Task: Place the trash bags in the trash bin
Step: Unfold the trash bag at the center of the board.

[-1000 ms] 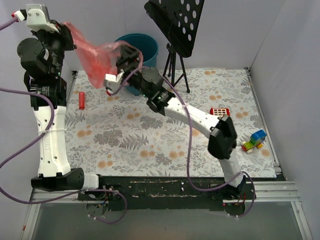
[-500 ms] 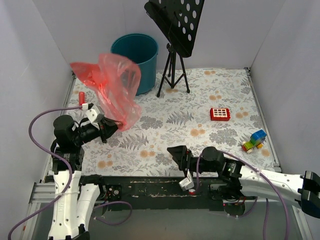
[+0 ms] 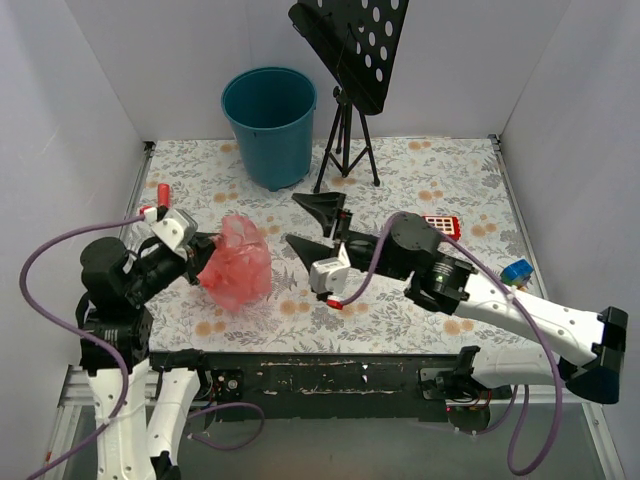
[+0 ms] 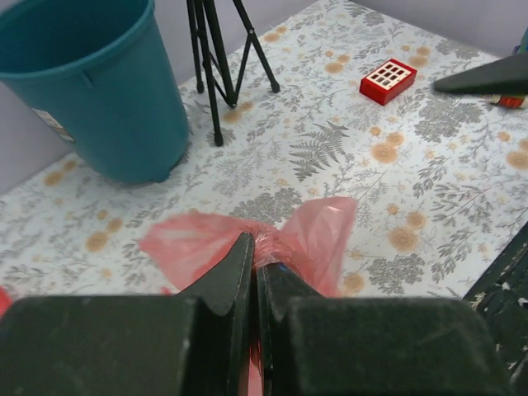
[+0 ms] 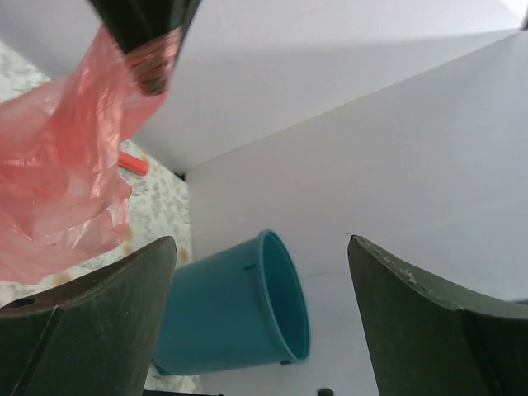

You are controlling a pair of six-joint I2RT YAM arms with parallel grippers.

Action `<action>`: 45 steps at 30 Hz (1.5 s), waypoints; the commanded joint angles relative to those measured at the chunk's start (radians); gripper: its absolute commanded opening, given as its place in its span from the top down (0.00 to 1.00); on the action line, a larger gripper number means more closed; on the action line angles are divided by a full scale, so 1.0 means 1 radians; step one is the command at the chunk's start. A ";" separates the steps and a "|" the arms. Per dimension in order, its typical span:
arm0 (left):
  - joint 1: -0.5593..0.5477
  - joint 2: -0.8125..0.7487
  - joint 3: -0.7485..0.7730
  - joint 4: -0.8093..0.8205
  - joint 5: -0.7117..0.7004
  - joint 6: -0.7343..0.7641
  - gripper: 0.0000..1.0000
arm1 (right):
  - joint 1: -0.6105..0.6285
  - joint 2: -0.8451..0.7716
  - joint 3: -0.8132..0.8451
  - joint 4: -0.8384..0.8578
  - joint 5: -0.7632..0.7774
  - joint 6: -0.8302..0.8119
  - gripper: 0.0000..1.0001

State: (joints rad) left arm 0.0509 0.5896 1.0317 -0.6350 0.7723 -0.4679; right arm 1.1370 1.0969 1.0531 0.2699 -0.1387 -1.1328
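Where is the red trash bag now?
Top view: the trash bag is left of centre, pinched by the left gripper, apart from the trash bin.

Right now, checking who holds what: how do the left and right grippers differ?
The left gripper is shut on the trash bag; the right gripper stands wide open, empty. The left gripper points right, the right gripper points left. Both hover over the table.

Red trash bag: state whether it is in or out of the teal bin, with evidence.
Out. The left end effector pinches the trash bag, bunched, apart from the bin.
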 commanded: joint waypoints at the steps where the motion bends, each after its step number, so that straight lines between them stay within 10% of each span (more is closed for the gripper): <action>1: 0.003 -0.017 0.172 -0.314 -0.018 0.338 1.00 | 0.001 0.130 0.108 -0.148 -0.094 0.085 0.08; 12: 0.003 -0.027 0.350 -0.471 -0.268 0.588 1.00 | 0.000 0.279 0.252 -0.169 -0.263 0.333 0.08; 18: 0.003 -0.001 0.320 -0.330 -0.404 0.281 1.00 | -0.002 0.310 0.429 -0.152 -0.006 0.714 0.10; 32: 0.003 0.202 0.386 -0.253 -0.725 -0.107 1.00 | 0.185 0.556 0.628 -0.078 0.178 0.751 0.07; 45: 0.003 0.191 0.488 -0.298 -0.657 -0.187 1.00 | 0.158 0.794 0.837 -0.092 0.379 0.809 0.11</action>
State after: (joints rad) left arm 0.0509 0.7868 1.4696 -0.9142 0.1116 -0.6224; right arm 1.3163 1.8492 1.8450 0.1184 0.1490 -0.3641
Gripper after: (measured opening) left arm 0.006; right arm 0.889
